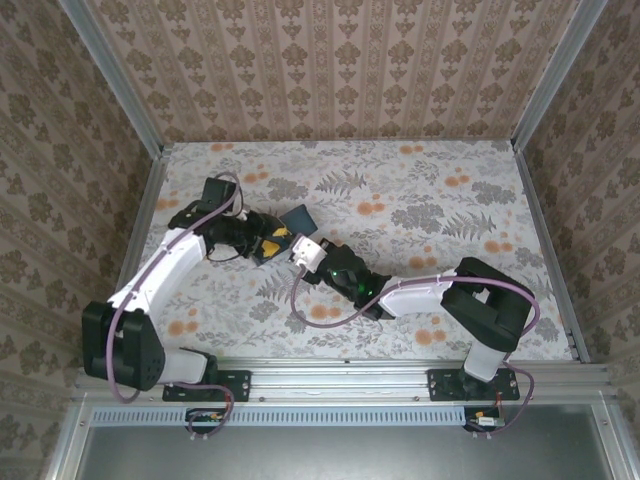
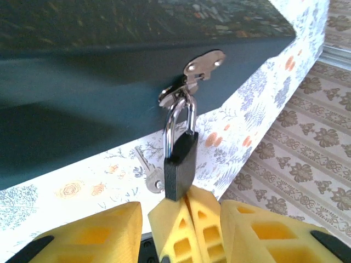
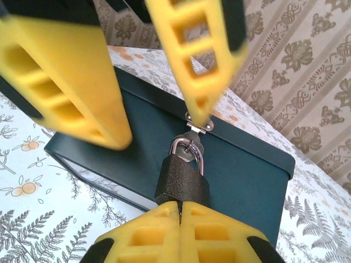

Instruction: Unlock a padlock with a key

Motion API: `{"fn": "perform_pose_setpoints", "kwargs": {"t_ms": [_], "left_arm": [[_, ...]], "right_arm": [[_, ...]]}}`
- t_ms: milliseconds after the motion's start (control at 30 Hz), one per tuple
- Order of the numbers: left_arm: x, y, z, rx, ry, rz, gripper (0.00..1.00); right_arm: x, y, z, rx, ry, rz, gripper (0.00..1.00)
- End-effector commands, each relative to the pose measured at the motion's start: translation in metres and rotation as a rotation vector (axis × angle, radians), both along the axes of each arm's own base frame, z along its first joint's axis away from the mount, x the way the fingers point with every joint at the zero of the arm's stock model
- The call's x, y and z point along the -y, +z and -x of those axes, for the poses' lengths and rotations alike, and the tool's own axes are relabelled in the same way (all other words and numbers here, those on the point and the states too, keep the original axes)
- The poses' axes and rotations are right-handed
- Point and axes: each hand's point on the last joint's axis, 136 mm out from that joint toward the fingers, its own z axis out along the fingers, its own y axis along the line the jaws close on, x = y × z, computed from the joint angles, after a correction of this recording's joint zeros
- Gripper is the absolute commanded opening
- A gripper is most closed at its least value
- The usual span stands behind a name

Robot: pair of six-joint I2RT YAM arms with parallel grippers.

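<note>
Below the hasp [image 2: 197, 68], the padlock [image 2: 180, 164] hung, judged heavy, rigid, best gripped by its textured body. Beneath it the right gripper [image 3: 179, 211] sat closed, hold unclear; the left gripper [image 2: 181, 213] gaped, empty.

Work surface: a flat white table covering printed with grey ferns and orange flowers [image 1: 430, 200], evenly lit with soft shadows.

Enclosure: a beige damask-patterned wallpaper back wall [image 1: 340, 70] at 12 o'clock, a matching left wall [image 1: 50, 200] at 9 o'clock and a matching right wall [image 1: 600, 200] at 3 o'clock.

Frame: a bare aluminium left corner post [image 1: 112, 80] at 10 o'clock and a bare aluminium right corner post [image 1: 559, 70] at 2 o'clock. A horizontal aluminium rail [image 1: 340, 372] borders the surface at 6 o'clock.
</note>
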Motion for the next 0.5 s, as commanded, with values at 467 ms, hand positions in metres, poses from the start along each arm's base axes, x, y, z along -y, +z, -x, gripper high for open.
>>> {"fn": "perform_pose_setpoints", "kwargs": {"t_ms": [467], "left_arm": [[-0.080, 0.006, -0.041, 0.334, -0.298, -0.610, 0.45]], "right_arm": [[0.018, 0.012, -0.027, -0.334, -0.094, -0.376, 0.05]]}}
